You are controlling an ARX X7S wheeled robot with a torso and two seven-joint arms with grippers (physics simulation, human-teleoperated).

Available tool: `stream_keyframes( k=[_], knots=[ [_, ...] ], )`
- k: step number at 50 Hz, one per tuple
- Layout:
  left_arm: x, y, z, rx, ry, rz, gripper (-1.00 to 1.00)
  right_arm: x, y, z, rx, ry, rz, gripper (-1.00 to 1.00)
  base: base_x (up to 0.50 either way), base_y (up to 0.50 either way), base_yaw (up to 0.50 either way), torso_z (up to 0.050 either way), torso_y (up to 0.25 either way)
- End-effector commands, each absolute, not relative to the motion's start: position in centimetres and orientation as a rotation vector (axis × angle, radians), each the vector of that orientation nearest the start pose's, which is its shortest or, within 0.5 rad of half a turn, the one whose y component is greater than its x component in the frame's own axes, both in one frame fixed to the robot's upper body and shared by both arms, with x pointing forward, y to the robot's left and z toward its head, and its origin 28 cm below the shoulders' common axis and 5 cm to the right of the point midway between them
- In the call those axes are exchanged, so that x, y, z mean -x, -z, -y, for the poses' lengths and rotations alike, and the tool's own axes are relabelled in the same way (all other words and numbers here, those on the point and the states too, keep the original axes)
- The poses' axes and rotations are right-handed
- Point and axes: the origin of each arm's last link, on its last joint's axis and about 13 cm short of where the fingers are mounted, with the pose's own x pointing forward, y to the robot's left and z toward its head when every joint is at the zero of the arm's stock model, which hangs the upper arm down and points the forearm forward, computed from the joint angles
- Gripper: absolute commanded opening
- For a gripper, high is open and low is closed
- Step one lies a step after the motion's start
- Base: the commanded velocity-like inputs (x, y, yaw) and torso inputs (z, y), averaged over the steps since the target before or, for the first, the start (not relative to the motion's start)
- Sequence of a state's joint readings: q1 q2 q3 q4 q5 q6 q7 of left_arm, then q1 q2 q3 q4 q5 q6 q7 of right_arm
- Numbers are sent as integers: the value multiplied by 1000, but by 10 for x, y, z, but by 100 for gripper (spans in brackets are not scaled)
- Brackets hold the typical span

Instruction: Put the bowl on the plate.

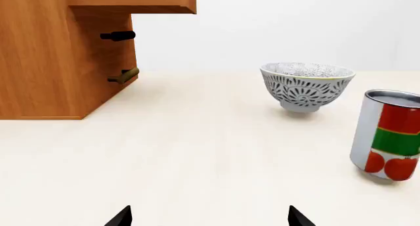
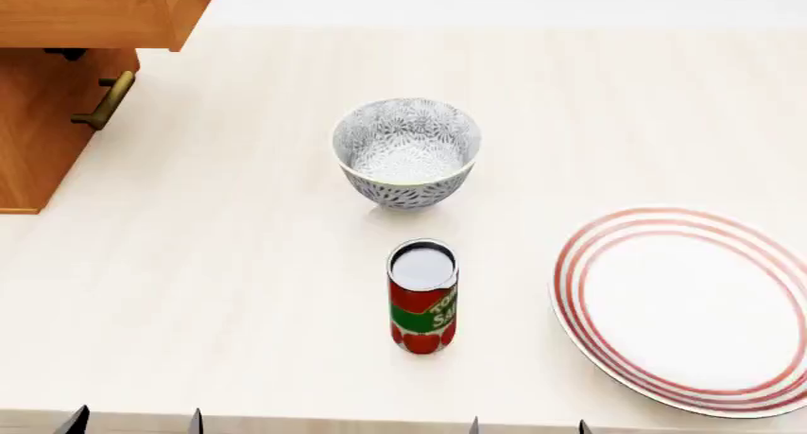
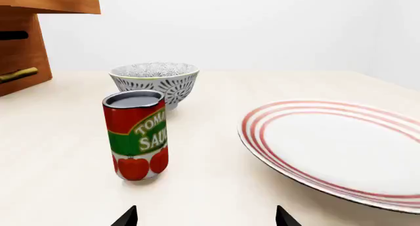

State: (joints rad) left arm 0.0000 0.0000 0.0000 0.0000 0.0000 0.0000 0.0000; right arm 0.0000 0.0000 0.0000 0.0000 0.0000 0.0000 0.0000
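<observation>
**Desk:** Where do your grippers stand, and where is the bowl?

**Robot:** Seen from my head camera, the bowl (image 2: 406,152) sits upright on the pale table (image 2: 227,264), at about twelve o'clock from the red tomato-sauce can (image 2: 421,297) and apart from it. My left gripper (image 2: 136,422) and right gripper (image 2: 527,425) show only as dark fingertips at the near table edge, six o'clock in that view. Both pairs of tips are spread wide and pinch nothing.

**Desk:** And the plate?

**Robot:** The plate (image 2: 687,306) lies flat at three o'clock from the can, well apart from the bowl, with nothing on it. Part of its rim runs off the frame.

**Desk:** What do the wrist cameras add?

**Robot:** My left wrist camera shows the bowl (image 1: 307,86) standing beyond my parted fingertips (image 1: 121,217), the can (image 1: 387,136) near it, and a wooden cabinet (image 1: 59,58) with dark handles to the far side. My right wrist camera shows the can (image 3: 135,134) nearest, the bowl (image 3: 155,82) behind it, and the plate (image 3: 341,147) alongside, red rings around its rim.
</observation>
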Motion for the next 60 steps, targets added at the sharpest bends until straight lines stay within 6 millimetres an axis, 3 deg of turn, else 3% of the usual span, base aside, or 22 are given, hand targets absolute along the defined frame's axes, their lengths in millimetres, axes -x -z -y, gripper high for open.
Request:
stream_keyframes(
  k=[1,12,14,20,21,24,26,33,43,51,53,54,60],
  knots=[
    [-210,-9,-205,-7,6,5,100,-210,-11,97,4,8,-10,100,0,0,0,0,0],
    [-210,14,-206,-1,11,13,100,-211,-10,96,13,7,-9,100,0,0,0,0,0],
    [-210,8,-207,-2,12,16,100,-211,-10,96,16,8,-10,100,0,0,0,0,0],
    [-212,19,-208,-7,6,18,100,-211,-12,98,31,20,2,100,0,0,0,0,0],
    [-212,10,-209,-7,4,21,100,-211,-14,98,38,25,8,100,0,0,0,0,0],
    [-212,14,-209,-9,5,28,100,-210,-16,98,31,28,23,100,0,0,0,0,0],
    [-213,-5,-209,-8,4,31,100,-209,-20,99,31,28,34,100,0,0,0,0,0],
    [-214,8,-211,-6,-8,40,100,-209,-25,98,42,33,56,100,0,0,0,0,0],
    [-217,4,-212,-16,-12,56,100,-209,-30,101,65,59,71,100,0,0,0,0,0],
    [-222,-25,-216,-19,-29,69,100,-206,-32,106,77,92,79,100,0,0,0,0,0],
    [-224,-28,-217,-23,-30,73,100,-189,-43,141,86,105,35,100,0,0,0,0,0],
    [-226,-28,-217,-26,-29,74,100,-186,-46,147,91,106,40,100,0,0,0,0,0],
    [-231,-29,-217,-29,-20,71,100,-189,-55,148,113,126,45,100,0,0,0,0,0]
  ],
)
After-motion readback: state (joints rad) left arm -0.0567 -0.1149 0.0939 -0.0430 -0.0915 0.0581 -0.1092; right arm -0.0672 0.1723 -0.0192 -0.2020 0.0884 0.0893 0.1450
